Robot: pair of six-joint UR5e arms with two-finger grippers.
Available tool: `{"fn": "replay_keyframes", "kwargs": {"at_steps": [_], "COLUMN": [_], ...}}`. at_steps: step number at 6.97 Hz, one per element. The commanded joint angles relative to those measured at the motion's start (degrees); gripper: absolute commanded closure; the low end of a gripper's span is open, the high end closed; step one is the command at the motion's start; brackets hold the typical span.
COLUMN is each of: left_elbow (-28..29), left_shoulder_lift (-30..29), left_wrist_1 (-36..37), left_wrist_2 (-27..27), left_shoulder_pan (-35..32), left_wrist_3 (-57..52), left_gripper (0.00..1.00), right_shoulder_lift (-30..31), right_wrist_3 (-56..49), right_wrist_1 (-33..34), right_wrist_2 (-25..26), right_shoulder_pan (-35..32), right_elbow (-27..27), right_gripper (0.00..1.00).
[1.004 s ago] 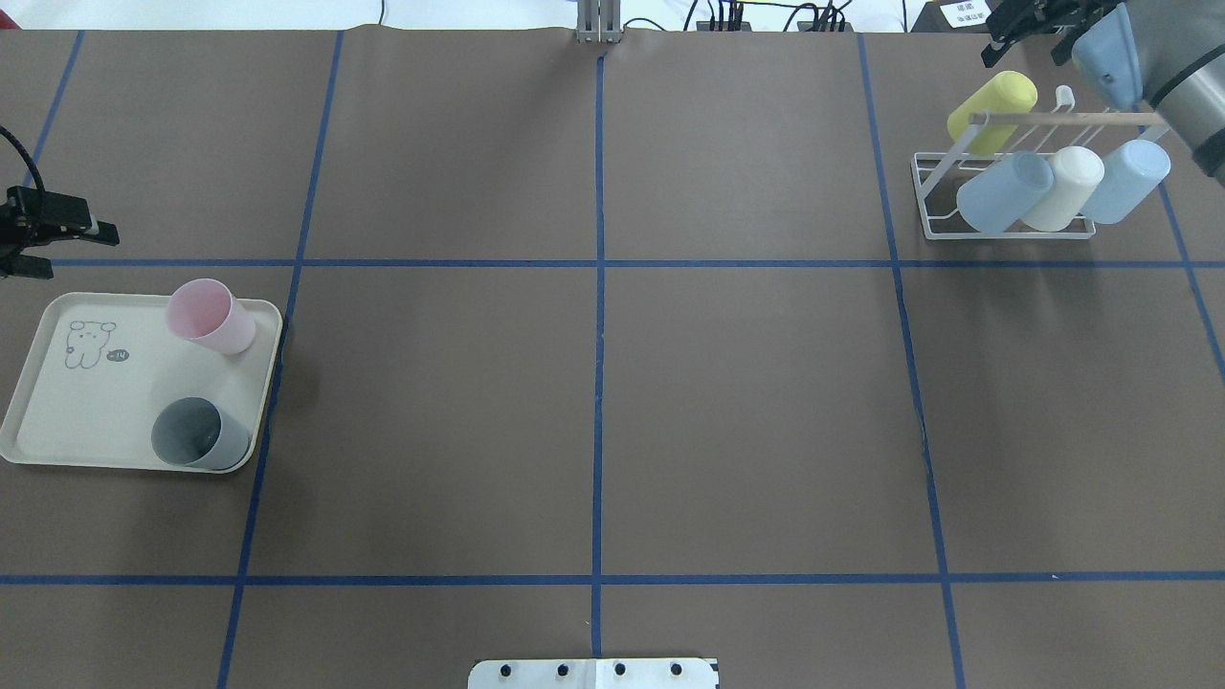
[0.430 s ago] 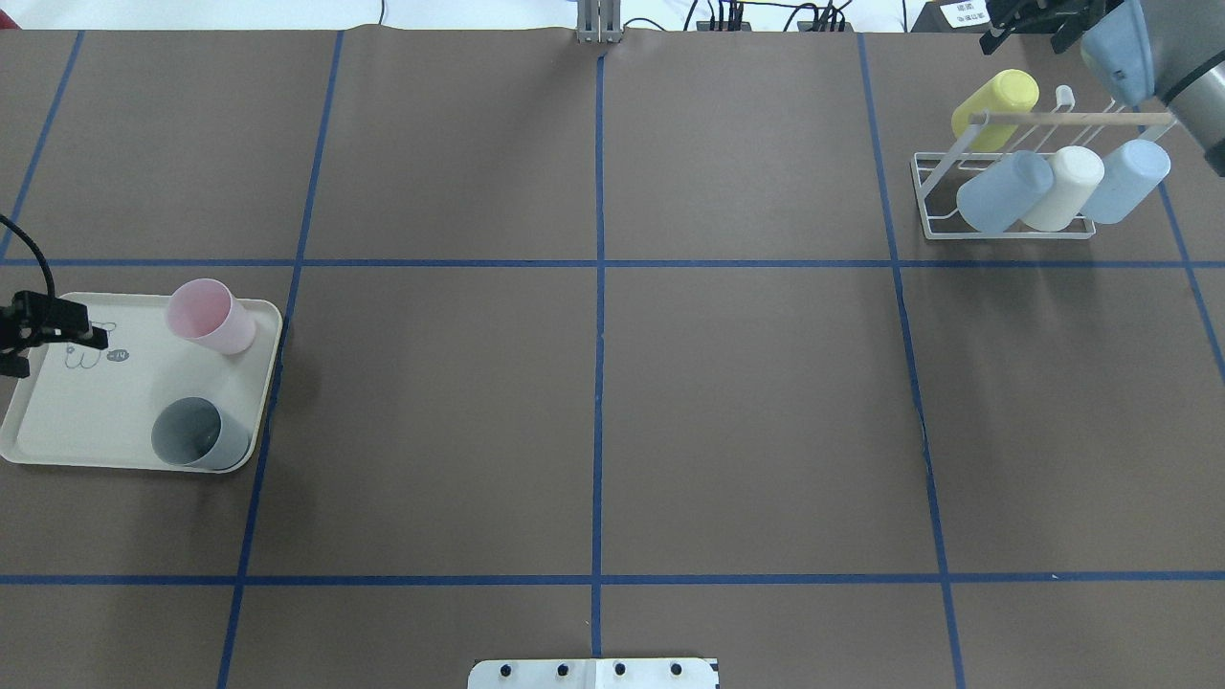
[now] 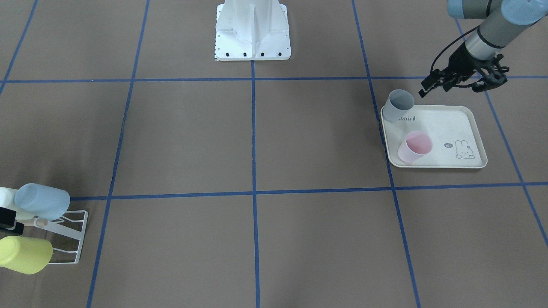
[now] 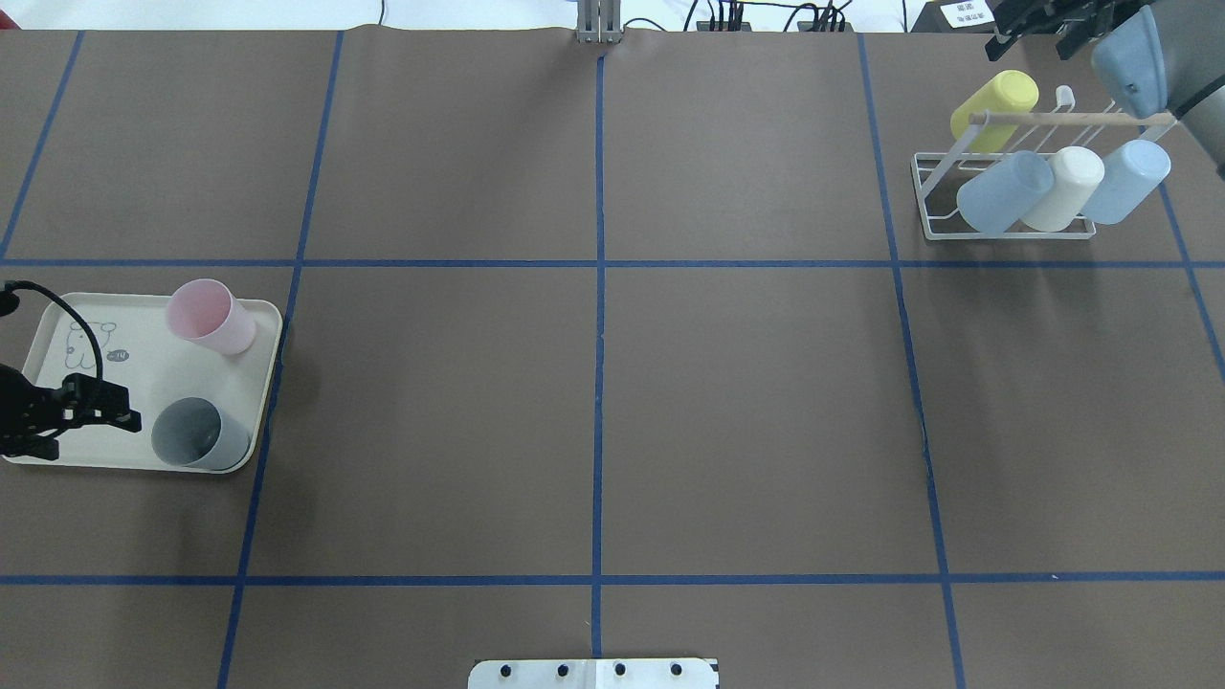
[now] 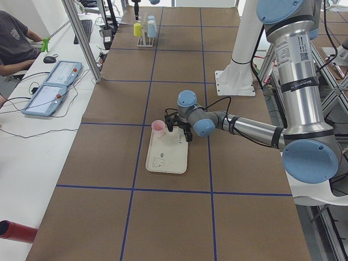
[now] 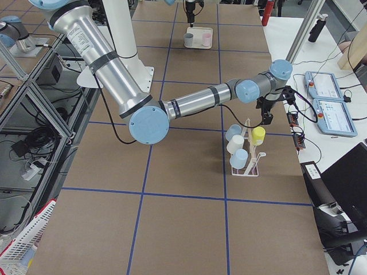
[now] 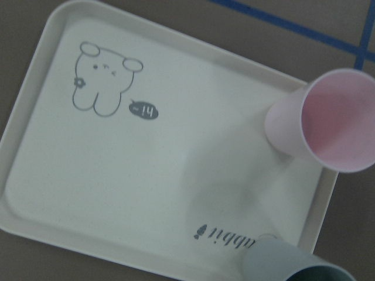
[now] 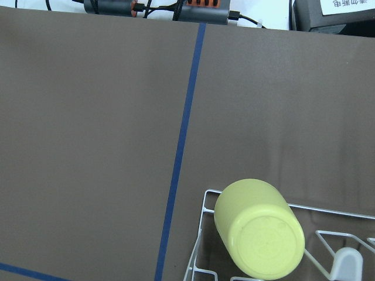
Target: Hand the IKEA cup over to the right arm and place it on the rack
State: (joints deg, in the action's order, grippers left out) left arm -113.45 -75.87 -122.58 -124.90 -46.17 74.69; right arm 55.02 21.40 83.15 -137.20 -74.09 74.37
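A pink cup (image 4: 206,316) and a grey cup (image 4: 196,435) stand upright on the cream rabbit-print tray (image 4: 144,378). My left gripper (image 4: 84,435) is open and empty above the tray's near left part, just left of the grey cup. In the front view it (image 3: 449,89) hangs beside the grey cup (image 3: 398,105). The left wrist view shows the pink cup (image 7: 328,123) and the grey cup's rim (image 7: 299,266). The white wire rack (image 4: 924,206) holds a yellow cup (image 4: 995,105), two blue cups and a white one. My right gripper (image 4: 1034,33) is open and empty beyond the rack.
The rack's wooden dowel (image 4: 1053,118) runs across its top. The robot's base plate (image 4: 593,673) is at the near edge. Cables and boxes lie past the table's far edge (image 8: 176,9). An operator and tablets (image 5: 54,81) are at a side desk.
My left gripper has moved from beyond the tray toward the robot, across the tray, to beside the grey cup. My right arm has drifted slightly to the right.
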Motion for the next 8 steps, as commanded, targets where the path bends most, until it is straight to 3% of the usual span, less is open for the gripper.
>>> {"fn": "replay_keyframes", "kwargs": {"at_steps": [1,3,4,5,6,8], "left_elbow": [0.33,0.51,0.6,0.6,1.47,1.48], "left_shoulder_lift": [-1.38,-5.05,-5.94,-5.69,-5.78,-6.65], "left_wrist_1": [1.55,6.36,7.78,7.8,7.8,7.8], "left_wrist_2": [1.94,2.12,2.47,3.43,3.61,3.27], "left_shoulder_pan": [3.45,3.46,3.8,3.98,4.07,4.25], "left_wrist_3": [1.6,1.6,1.6,1.6,1.51,1.6], "left_gripper": [0.0,0.02,0.21,0.69,0.95,1.0], "right_shoulder_lift": [0.44,0.53,0.53,0.53,0.53,0.44], "right_wrist_3": [-0.04,-0.04,-0.04,0.04,0.05,0.13], "right_wrist_1": [0.0,0.0,0.0,0.0,0.0,0.08], "right_wrist_2": [-0.09,-0.09,-0.09,0.0,-0.09,-0.09], "right_shoulder_pan": [0.0,0.0,0.0,0.09,0.09,0.09], "right_elbow": [0.69,0.69,0.69,0.6,0.6,0.6], "right_gripper": [0.01,0.01,0.01,0.01,0.01,0.01]}}
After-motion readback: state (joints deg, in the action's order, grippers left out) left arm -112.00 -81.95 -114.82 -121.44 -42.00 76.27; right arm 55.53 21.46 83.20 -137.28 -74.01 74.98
